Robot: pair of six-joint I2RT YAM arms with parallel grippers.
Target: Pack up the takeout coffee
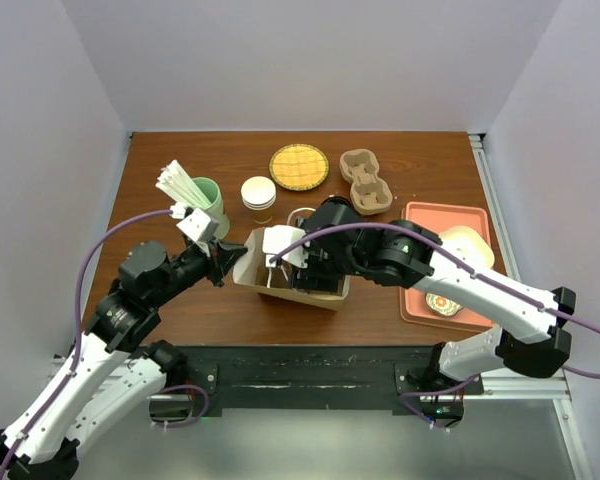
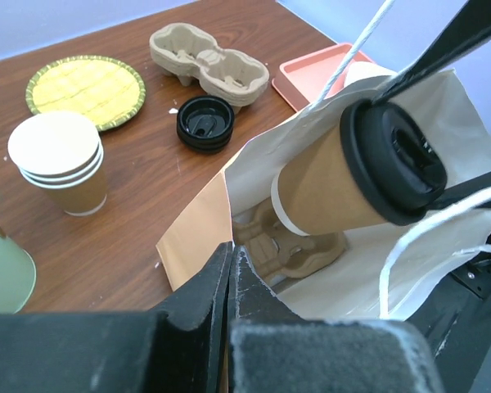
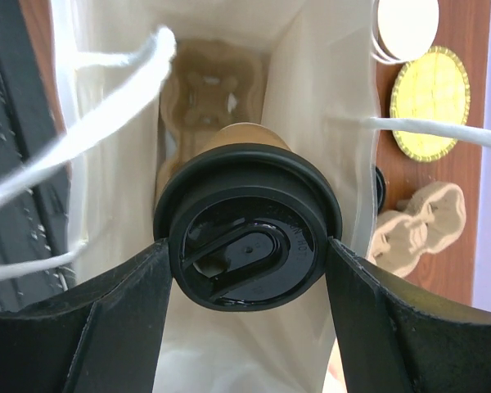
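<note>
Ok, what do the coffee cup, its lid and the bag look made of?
Takeout coffee cup: likely kraft paper, dull brown wall with no shine. Lid: black plastic, semi-gloss highlights, moulded ridges. Bag: paper, brown outside, white inside, sharp folds; handles look like white twisted cord.

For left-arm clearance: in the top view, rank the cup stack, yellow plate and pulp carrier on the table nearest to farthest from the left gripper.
1. Paper cup stack, just behind left gripper.
2. Yellow plate, back centre.
3. Pulp carrier, back right.
</note>
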